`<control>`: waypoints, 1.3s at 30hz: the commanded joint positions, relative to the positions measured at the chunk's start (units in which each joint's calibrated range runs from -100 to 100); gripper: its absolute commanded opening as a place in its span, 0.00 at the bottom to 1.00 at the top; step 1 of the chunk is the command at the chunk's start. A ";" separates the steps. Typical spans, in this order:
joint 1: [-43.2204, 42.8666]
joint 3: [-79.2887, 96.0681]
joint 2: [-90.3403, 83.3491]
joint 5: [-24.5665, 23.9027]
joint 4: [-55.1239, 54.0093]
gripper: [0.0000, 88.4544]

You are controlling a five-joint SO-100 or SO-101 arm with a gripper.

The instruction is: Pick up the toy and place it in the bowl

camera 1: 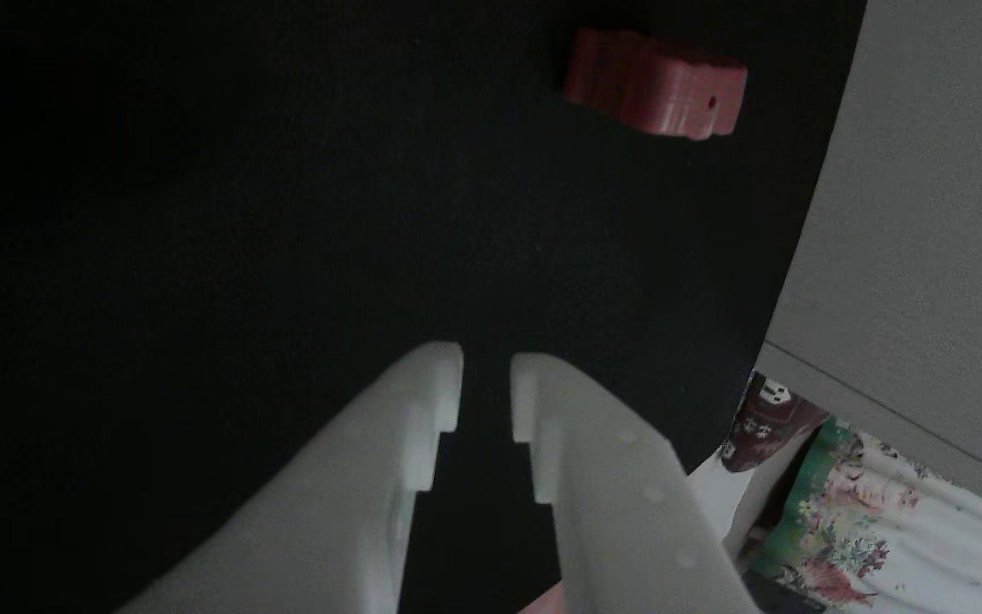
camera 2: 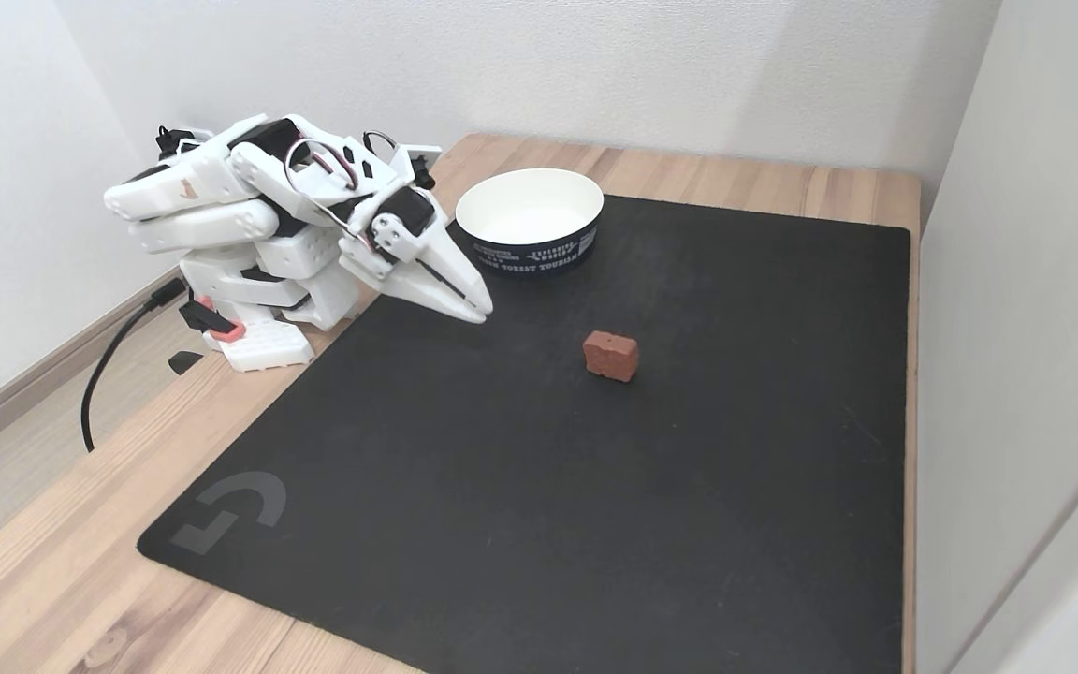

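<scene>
Pincer (camera 2: 475,309) seen folded low, left of centre in fixed view, jaws slightly parted, nothing held. Toy (camera 2: 610,355) seen mid-frame on black mat (camera 2: 548,524), untouched. Bowl (camera 2: 530,192) set upper centre. Approach step judged pending; reach toward toy and wider opening needed.

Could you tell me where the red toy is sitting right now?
In the fixed view the toy lies on the black mat, right of the claw and in front of the bowl.

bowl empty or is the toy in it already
Empty: the bowl shows only its white inside, and the toy sits out on the black mat.
</scene>
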 commanded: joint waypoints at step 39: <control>-0.35 -40.31 38.77 -2.50 3.76 0.03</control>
